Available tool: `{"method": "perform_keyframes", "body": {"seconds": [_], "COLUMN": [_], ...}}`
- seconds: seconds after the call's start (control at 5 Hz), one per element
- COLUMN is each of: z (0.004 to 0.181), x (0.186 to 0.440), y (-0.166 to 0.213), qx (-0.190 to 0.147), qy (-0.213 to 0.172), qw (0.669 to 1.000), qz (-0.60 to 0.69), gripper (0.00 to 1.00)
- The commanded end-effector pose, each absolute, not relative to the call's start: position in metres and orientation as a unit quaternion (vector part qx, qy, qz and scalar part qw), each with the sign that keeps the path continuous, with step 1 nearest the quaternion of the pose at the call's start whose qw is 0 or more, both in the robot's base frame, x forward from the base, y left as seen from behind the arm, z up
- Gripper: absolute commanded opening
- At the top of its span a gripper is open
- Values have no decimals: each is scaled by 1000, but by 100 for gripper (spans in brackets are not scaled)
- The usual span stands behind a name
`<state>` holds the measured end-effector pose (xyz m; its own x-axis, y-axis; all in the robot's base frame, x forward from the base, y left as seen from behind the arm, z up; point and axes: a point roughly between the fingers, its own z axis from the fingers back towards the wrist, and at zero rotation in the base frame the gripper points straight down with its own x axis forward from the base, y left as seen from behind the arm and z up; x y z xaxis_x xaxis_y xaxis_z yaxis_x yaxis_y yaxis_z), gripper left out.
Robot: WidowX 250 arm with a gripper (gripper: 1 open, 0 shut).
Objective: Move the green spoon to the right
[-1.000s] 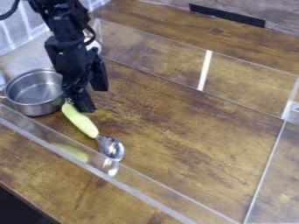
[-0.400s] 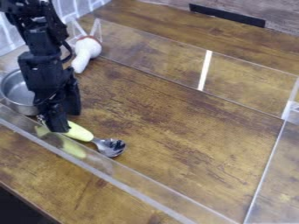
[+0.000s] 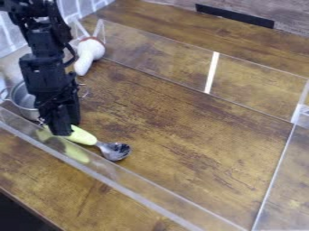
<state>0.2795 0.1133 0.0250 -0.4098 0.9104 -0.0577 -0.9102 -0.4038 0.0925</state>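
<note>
Where tool (image 3: 57, 127) descends: green spoon (image 3: 92, 141) handle (opening unclear).

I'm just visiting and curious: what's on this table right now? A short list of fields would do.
surface: wooden table with clear plastic walls
arm: black gripper pointing down at the handle end of the spoon
green spoon: lying flat, silver bowl toward the right
steel pot: left edge, mostly hidden behind the arm
grip: jaws hidden, cannot tell

The wooden counter (image 3: 182, 117) carried the green spoon (image 3: 94, 143) near its left front, a steel pot (image 3: 14, 97) at far left, and a clear wall (image 3: 157, 200) along the near edge.
</note>
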Motion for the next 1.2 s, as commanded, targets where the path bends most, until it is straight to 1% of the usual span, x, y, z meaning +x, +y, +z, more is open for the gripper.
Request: {"method": "perform_keyframes", "body": {"seconds": [0.0, 0.2, 0.8, 1.0], "z": [29, 31, 34, 34], "x": [284, 287, 286, 287], "y": [118, 114, 147, 143], "qx": [3, 3, 0, 0], "qy": [42, 45, 55, 59], "qw": [488, 460, 454, 461], "qz": [872, 887, 889, 886], "gripper": [0, 0, 0, 0]}}
